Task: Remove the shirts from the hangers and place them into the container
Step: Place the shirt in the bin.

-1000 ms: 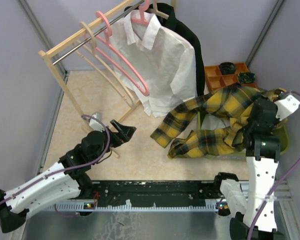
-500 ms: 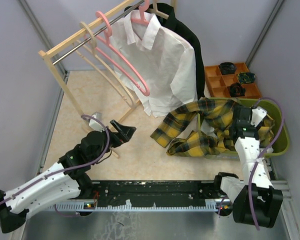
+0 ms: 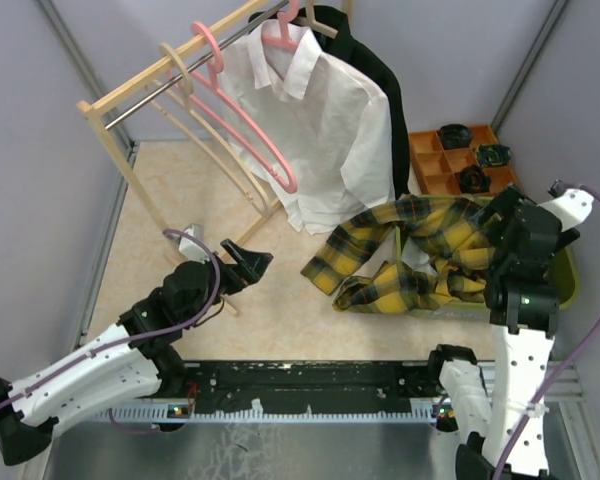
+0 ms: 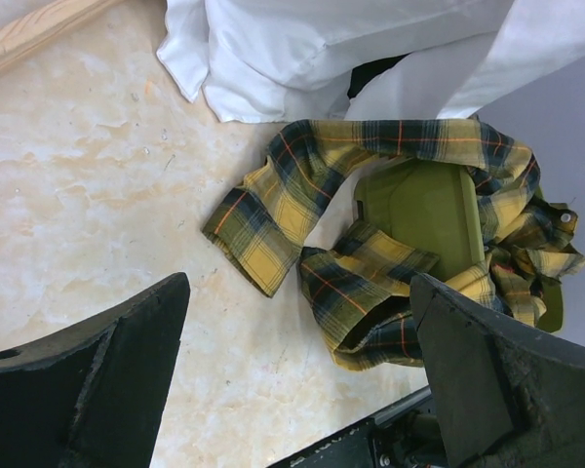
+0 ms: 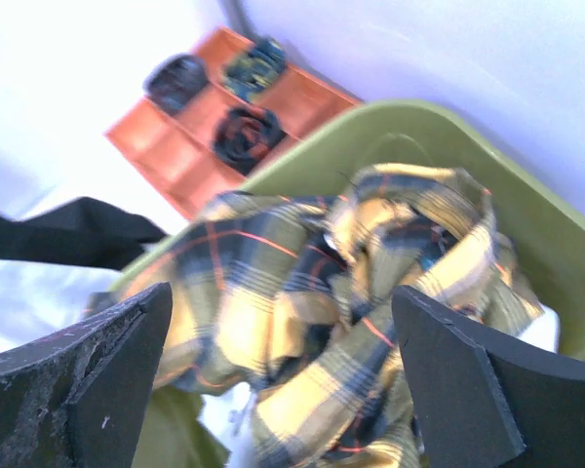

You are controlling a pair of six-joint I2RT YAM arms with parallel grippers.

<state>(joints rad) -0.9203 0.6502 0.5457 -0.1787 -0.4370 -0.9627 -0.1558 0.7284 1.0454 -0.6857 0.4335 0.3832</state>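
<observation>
While hovering at about 3 o'clock over the container [image 4: 424, 210], spreading the right pincer [image 5: 283, 385] wide and gripping nothing. Holding the left pincer [image 4: 302, 390] fully apart too, empty, low above the surface [image 3: 180, 190] around 8 o'clock and pointing toward the plaid shirt [image 3: 420, 250].

Finding that shirt lying bunched partly inside the container, draping over the rim on its 9 o'clock side and trailing sleeves out onto the surface. Judging it to be handling as light, limp cloth: sagging, sliding and folding rather than lifting as one piece, and likely catching on the rim. Favouring a pinch on a thick fold of a trailing sleeve, not on a single thin layer.

Noting a white shirt [image 3: 320, 120] and a black shirt [image 3: 380, 80] hanging from the wooden rack [image 3: 120, 150] toward 12 o'clock, with a bare pink hanger [image 3: 280, 165] beside them.

Working over a pale, marbled, smooth-looking surface, with plain lilac-grey walls [image 3: 40, 150] closing in on three sides and an orange tray [image 3: 435, 165] sitting just past the container at 1 o'clock.
</observation>
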